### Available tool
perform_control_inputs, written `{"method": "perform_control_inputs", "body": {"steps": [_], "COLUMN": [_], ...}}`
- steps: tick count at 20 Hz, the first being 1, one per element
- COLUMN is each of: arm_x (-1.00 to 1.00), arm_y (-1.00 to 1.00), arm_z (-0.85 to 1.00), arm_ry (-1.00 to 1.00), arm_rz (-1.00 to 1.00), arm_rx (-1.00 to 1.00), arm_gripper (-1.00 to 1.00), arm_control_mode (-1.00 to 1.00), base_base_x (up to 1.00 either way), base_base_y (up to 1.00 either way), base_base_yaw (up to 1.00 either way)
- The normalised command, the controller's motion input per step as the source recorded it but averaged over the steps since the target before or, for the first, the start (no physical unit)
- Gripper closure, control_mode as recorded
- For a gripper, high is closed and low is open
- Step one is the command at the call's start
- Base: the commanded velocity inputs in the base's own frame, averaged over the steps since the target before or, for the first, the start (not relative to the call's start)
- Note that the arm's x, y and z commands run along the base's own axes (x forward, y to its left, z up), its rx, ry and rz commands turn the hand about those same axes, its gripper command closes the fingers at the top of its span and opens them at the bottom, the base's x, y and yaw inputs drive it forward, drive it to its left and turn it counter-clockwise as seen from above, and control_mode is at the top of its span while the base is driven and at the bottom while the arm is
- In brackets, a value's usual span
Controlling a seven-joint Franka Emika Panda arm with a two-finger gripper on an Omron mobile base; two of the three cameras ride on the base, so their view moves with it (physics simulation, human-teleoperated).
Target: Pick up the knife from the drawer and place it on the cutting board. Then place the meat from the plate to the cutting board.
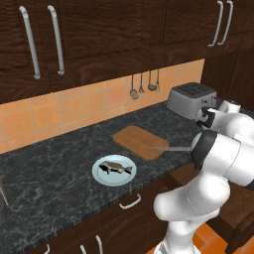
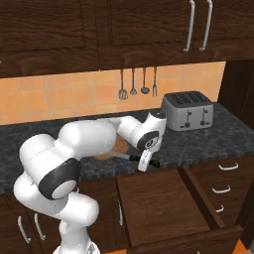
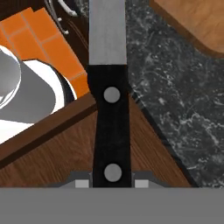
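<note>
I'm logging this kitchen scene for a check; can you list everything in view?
knife: one, black handle, silver blade, held above the open drawer's edge
cutting board: one, light brown, on the counter
plate: one, pale blue, on the counter left of the board
meat: one, dark brown and whitish, on the plate
drawer: one, dark brown, pulled open
toaster: one, silver, on the counter
hanging utensils: four, grey, on the wall
gripper: one, shut on the knife handle

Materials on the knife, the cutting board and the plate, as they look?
Slim black-handled knife: matte black handle with two pale rivets, probably plastic; grey, steel-like blade. Flat light-brown cutting board: wood, by its grain. Round pale blue plate: smooth, possibly glazed ceramic.
</note>
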Motion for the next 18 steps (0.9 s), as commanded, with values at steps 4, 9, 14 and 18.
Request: {"method": "perform_control_inputs", "body": {"steps": [4,9,14,18], "arm_x": [0.71,0.43,0.56,0.54], "arm_y": [0.68,0.11,0.33,0.32], "arm_z": [0.00,-0.10,-0.02,-0.08], "arm_ry": [0.04,0.10,0.13,0.04], "arm_rz": [0.00,0.02,0.00,-0.03], "arm_rx": [0.00,0.00,-0.01,0.00], "arm_gripper": [1.00,1.00,1.00,1.00], "arm_control_mode": [-1.00,-1.00,-1.00,-1.00], "base_base_x": [0.00,0.00,0.00,0.00], "base_base_y": [0.00,0.00,0.00,0.00], "base_base_yaw": [0.00,0.00,0.00,0.00]}}
